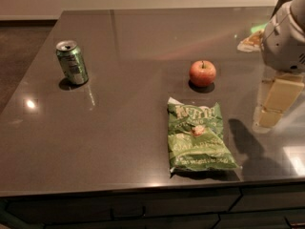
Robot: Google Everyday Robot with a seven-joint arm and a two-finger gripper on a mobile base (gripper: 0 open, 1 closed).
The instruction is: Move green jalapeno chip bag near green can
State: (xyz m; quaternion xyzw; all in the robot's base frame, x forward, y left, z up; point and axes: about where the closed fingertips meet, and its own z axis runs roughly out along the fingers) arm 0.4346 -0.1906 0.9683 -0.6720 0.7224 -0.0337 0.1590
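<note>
The green jalapeno chip bag (199, 137) lies flat on the dark table (124, 128), near the front edge and right of centre. The green can (72, 62) stands upright at the far left, well apart from the bag. My gripper (272, 104) hangs at the right edge of the camera view, above the table, to the right of the bag and not touching it. It holds nothing that I can see.
A red apple (202, 73) sits just behind the bag. The small tan thing at the back right is a finger of my gripper. The table's front edge runs just below the bag.
</note>
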